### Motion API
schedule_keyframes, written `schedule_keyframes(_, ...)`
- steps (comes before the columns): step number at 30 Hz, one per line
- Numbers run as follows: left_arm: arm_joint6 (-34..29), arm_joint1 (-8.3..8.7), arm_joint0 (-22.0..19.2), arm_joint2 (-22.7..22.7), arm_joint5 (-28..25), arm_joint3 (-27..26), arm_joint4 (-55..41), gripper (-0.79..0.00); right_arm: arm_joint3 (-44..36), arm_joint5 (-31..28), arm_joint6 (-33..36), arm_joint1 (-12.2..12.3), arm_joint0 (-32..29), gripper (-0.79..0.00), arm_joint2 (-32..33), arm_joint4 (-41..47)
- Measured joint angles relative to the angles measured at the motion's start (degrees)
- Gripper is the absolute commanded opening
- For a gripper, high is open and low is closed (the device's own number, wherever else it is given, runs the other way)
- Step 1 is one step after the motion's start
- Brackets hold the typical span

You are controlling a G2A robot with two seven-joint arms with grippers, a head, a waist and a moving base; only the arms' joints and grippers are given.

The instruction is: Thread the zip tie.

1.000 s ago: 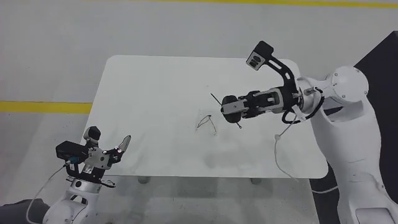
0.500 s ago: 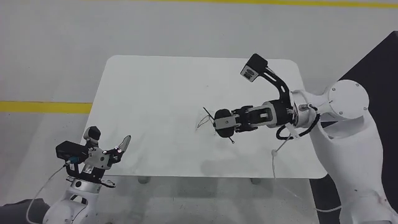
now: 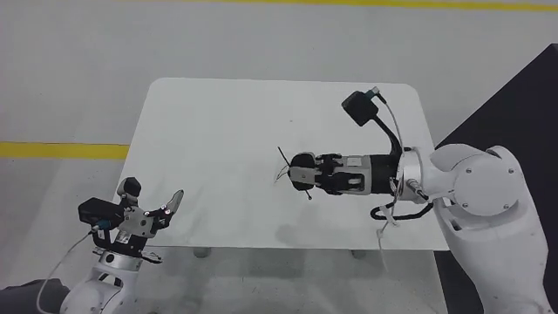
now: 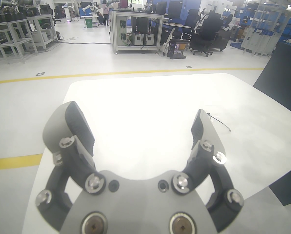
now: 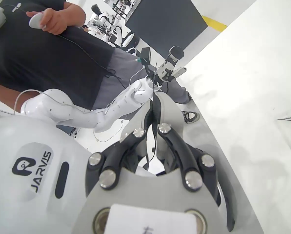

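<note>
Top view has the right gripper [image 3: 296, 173] low over the middle of the table [image 3: 209, 131]. Its fingers are pinched tight on the black zip tie [image 3: 283, 155] partway along its length, so a bit pokes out either side. A thin looped piece [image 5: 289, 119] lies on the table right by it. The left gripper [image 4: 136, 115] sits way off by the near corner, fingers spread wide, nothing in them.

My worry: that strip looks skinny and floppy, so the free tip could bend or swing off target and miss the opening. With one hand doing everything, the loop could also skid when nudged. And the tie might twist or slide in the pinch, honestly.
</note>
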Motion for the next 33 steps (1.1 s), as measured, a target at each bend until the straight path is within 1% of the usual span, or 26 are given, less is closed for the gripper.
schedule_keyframes(8,0.0,0.00,0.0,0.0,0.0,0.0,0.0,0.000,-0.3,0.0,-0.6,0.4,0.1,-0.785,0.2,1.0)
schedule_keyframes(13,0.0,0.00,0.0,0.0,0.0,0.0,0.0,0.000,-0.8,1.3,0.4,0.7,0.4,-0.785,-0.1,0.8)
schedule_keyframes(17,0.0,0.00,0.0,0.0,0.0,0.0,0.0,0.000,-0.9,1.5,1.0,0.9,0.9,-0.785,-0.6,2.5)
schedule_keyframes(19,0.0,0.00,0.0,0.0,0.0,0.0,0.0,0.000,-0.2,4.3,-0.4,1.0,1.0,-0.785,-0.3,1.8)
schedule_keyframes(20,0.0,0.00,0.0,0.0,0.0,0.0,0.0,0.000,-0.1,7.1,-1.8,1.0,1.1,-0.785,-0.3,1.6)
schedule_keyframes(23,0.0,0.00,0.0,0.0,0.0,0.0,0.0,0.000,0.5,12.9,-3.7,0.9,1.5,-0.785,-0.7,3.7)
schedule_keyframes(25,0.0,0.00,0.0,0.0,0.0,0.0,0.0,0.000,0.8,13.8,-3.7,0.9,2.1,-0.785,-1.1,4.1)
schedule_keyframes(29,0.0,0.00,0.0,0.0,0.0,0.0,0.0,0.000,1.0,13.7,-2.4,1.1,3.0,-0.785,-2.5,3.0)
schedule_keyframes(33,0.0,0.00,0.0,0.0,0.0,0.0,0.0,0.000,1.0,13.7,-2.4,1.1,3.0,-0.785,-2.5,2.9)
